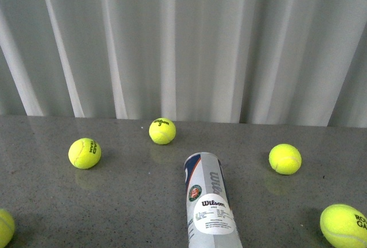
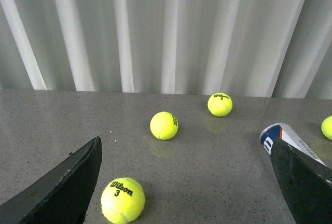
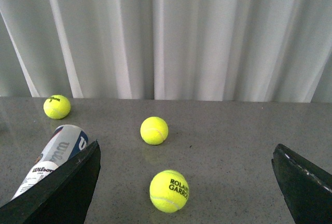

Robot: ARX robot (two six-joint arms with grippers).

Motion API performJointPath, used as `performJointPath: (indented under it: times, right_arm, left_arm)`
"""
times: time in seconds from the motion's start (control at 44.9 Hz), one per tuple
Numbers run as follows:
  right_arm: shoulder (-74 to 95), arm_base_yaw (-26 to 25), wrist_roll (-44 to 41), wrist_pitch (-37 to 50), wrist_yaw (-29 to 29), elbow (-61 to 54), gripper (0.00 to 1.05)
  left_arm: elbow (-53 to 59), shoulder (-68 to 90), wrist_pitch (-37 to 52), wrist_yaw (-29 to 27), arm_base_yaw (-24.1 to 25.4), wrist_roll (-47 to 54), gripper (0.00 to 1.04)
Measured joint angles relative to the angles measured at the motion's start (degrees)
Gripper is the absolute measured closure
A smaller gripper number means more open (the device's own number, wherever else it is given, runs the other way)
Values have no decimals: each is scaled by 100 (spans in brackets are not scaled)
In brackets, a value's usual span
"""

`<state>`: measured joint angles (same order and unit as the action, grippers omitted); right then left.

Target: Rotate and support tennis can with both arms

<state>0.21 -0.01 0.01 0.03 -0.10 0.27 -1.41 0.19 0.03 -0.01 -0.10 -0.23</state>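
Note:
The tennis can (image 1: pixel 210 202) lies on its side on the grey table, its blue end pointing away from me, its near end cut off by the frame's lower edge. The white sticker faces up. Neither arm shows in the front view. My left gripper (image 2: pixel 189 182) is open, its black fingers (image 2: pixel 67 185) spread wide; the can (image 2: pixel 282 137) lies partly behind one finger. My right gripper (image 3: pixel 187 182) is open too, with the can (image 3: pixel 57 151) partly behind one finger (image 3: pixel 62 187). Both grippers are empty.
Several yellow tennis balls lie around the can: one behind it (image 1: pixel 162 131), one at the left (image 1: pixel 84 153), one at the right (image 1: pixel 285 159), one at the near right (image 1: pixel 344 225), one at the near left edge (image 1: pixel 4 227). A white curtain (image 1: pixel 183 41) hangs behind the table.

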Motion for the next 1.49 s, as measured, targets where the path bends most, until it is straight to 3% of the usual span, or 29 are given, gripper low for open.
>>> performJointPath:
  times: [1.379, 1.446, 1.491]
  right_arm:
    - [0, 0, 0, 0, 0, 0, 7]
    - [492, -42, 173, -586, -107, 282, 7]
    - [1360, -85, 358, -533, -199, 553, 7]
  left_arm:
    - [0, 0, 0, 0, 0, 0, 7]
    - [0, 0, 0, -2, 0, 0, 7]
    - [0, 0, 0, 0, 0, 0, 7]
